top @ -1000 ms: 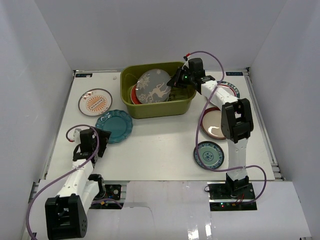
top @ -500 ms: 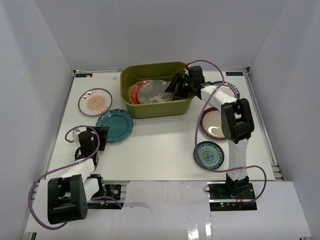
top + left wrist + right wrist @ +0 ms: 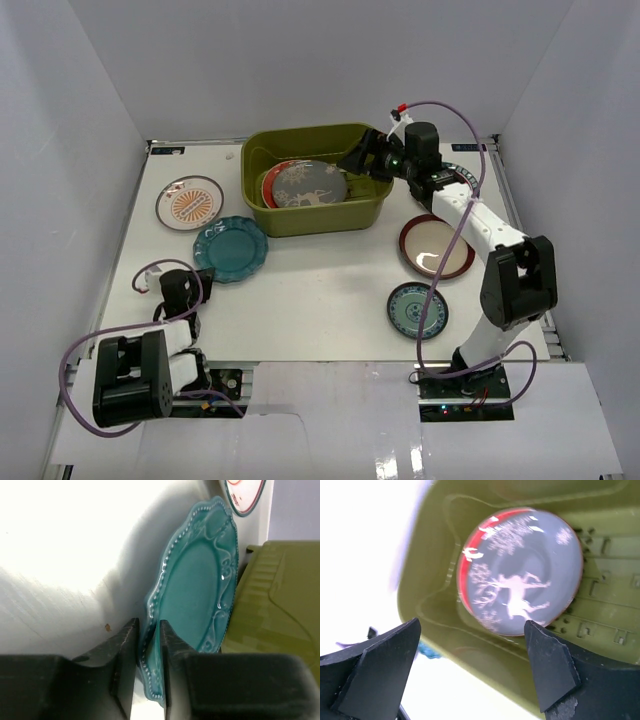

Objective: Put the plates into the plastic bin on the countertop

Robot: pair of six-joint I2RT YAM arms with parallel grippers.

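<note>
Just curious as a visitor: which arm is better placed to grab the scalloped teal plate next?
Left, probably. The left fingers sit right at the teal plate's rim, while the right fingers hang open over the plastic bin, farther away.

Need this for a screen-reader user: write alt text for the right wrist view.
A grey deer plate lies in the green bin, covering all but the left edge of a red plate. The right gripper, open, hangs above the bin, its black fingers framing the bottom of the view.
</note>
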